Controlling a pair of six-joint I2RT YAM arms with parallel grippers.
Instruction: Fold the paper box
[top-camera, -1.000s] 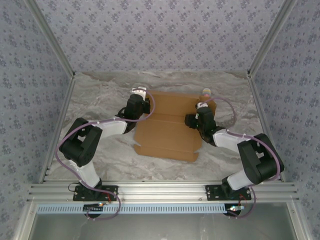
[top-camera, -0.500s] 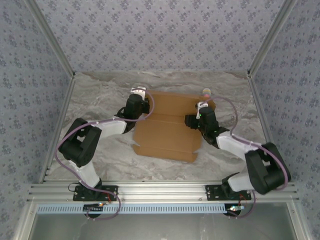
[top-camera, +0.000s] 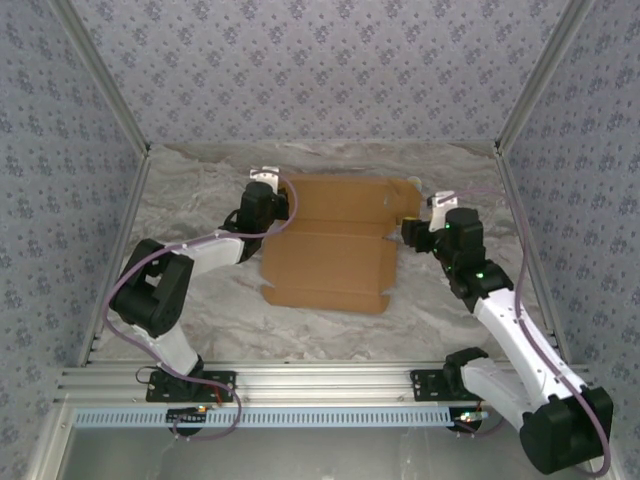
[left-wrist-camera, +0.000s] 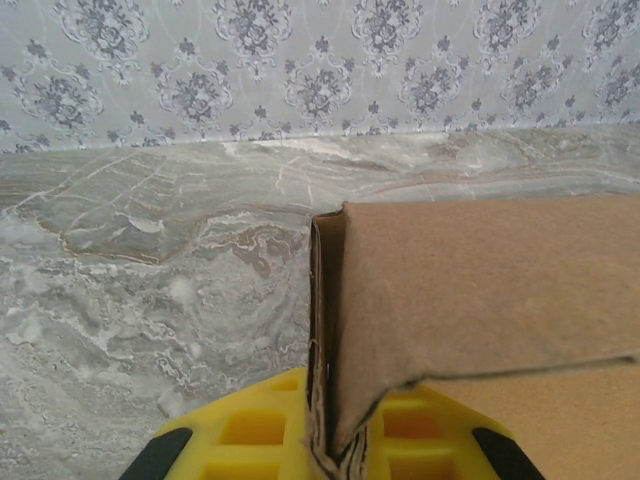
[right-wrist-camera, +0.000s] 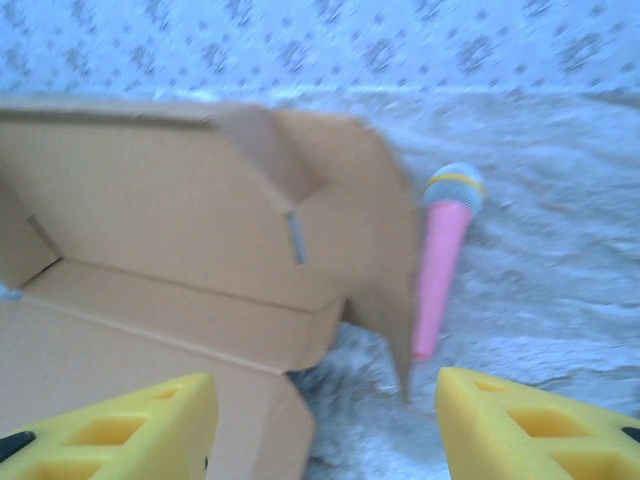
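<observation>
A robot lab's test booth: an aluminium frame and wallpapered panels box in a marble-patterned desk — the left arm and right arm are bolted along its near rail.

One brown paper box, one small pink stick

Black left arm lying low, elbow bent; yellow-fingered left hand pinching edge of brown cardboard paper box. Black right arm stretching forward; yellow-fingered right hand gaping wide, gripping nothing.
</observation>
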